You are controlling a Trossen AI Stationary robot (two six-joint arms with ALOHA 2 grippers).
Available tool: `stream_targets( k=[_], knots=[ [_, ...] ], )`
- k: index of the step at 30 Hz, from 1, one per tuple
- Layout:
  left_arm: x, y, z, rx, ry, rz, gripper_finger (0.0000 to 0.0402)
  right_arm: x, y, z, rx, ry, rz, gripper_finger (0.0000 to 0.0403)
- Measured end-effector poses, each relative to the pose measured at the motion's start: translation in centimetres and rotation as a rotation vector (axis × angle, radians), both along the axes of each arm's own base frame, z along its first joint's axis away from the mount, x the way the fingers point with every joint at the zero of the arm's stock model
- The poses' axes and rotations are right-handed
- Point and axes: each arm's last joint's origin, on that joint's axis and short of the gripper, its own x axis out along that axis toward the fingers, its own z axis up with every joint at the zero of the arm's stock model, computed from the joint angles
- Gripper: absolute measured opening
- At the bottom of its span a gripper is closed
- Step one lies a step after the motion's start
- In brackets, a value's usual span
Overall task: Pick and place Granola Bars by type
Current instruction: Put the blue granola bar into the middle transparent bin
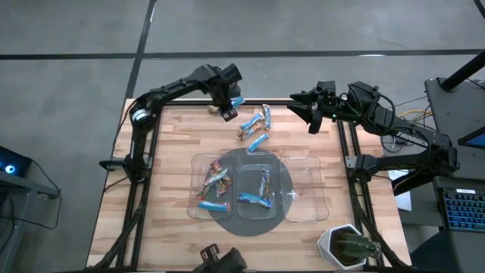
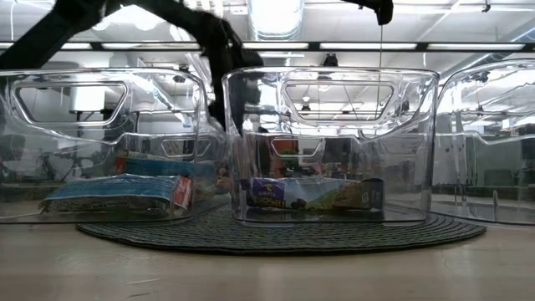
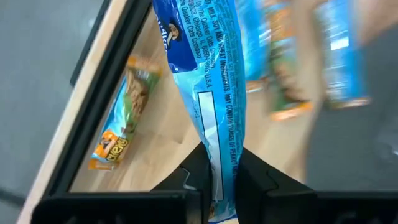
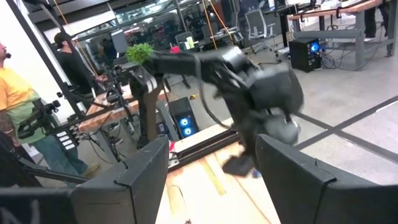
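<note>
So the left gripper (image 3: pixel 221 177) is up near the top middle of the overhead shot, at the far edge of the table (image 1: pixel 170 152), and its fingers are pinched tight on one end of a blue granola bar (image 3: pixel 205 81). On its wrist cam the wrapper runs straight up out of the pinch, with an orange-brown bar (image 3: pixel 121 121) lying on the wood just beside the table edge.

Just right of that claw in the overhead, a small scatter of loose bars (image 1: pixel 256 127) sits on the wood, mostly blue. Below them, lower centre, three clear trays (image 1: pixel 307 189) stand in a row on a round dark mat (image 1: pixel 254 225). The left tray holds several bars (image 1: pixel 214 186), the middle tray has a few (image 1: pixel 258 193), the right one looks bare.

The right gripper (image 1: pixel 309 114) hangs at the upper right, fingers partly open, holding nothing. A potted plant (image 1: pixel 348 246) is at the bottom right corner.
</note>
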Motion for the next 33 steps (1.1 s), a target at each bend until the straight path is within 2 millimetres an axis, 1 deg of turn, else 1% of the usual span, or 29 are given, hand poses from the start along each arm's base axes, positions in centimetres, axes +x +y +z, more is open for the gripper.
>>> stream_targets(
  k=[4, 8, 12, 16, 19, 21, 25, 30, 33],
  knots=[
    [-0.8, -2.2, 5.1, 0.008, -0.12, -0.079, 0.0028, 0.0, 0.0, 0.0, -0.016, 0.004, 0.0, 0.023],
    [-2.0, -5.4, 9.9, 0.026, -0.275, -0.178, 0.0028, 0.0, 0.0, 0.0, -0.025, 0.003, 0.0, 0.023],
    [-3.2, -9.1, 13.9, 0.073, -0.43, -0.294, 0.0028, 0.0, 0.0, 0.1, -0.027, -0.005, 0.001, 0.0231],
    [-4.6, -12.6, 16.9, 0.157, -0.553, -0.42, 0.0028, 0.2, 0.0, 0.5, -0.041, -0.043, 0.008, 0.0229],
    [-5.2, -14.3, 18.1, 0.231, -0.585, -0.456, 0.0028, 0.2, 0.0, 0.8, -0.053, -0.076, 0.011, 0.0228],
    [-5.3, -14.7, 18.3, 0.281, -0.569, -0.437, 0.0028, 0.2, 0.0, 1.1, -0.052, -0.094, 0.013, 0.0228],
    [-5.1, -14.7, 18.1, 0.322, -0.534, -0.402, 0.0028, 0.1, 0.3, 1.8, -0.044, -0.114, 0.029, 0.0228],
    [-4.0, -14.4, 17.3, 0.319, -0.508, -0.413, 0.0028, 0.1, 0.9, 2.5, -0.05, -0.132, 0.064, 0.0228],
    [-3.4, -14.5, 16.9, 0.356, -0.471, -0.433, 0.0028, 0.6, 1.0, 2.5, -0.041, -0.125, 0.077, 0.0228]
  ],
)
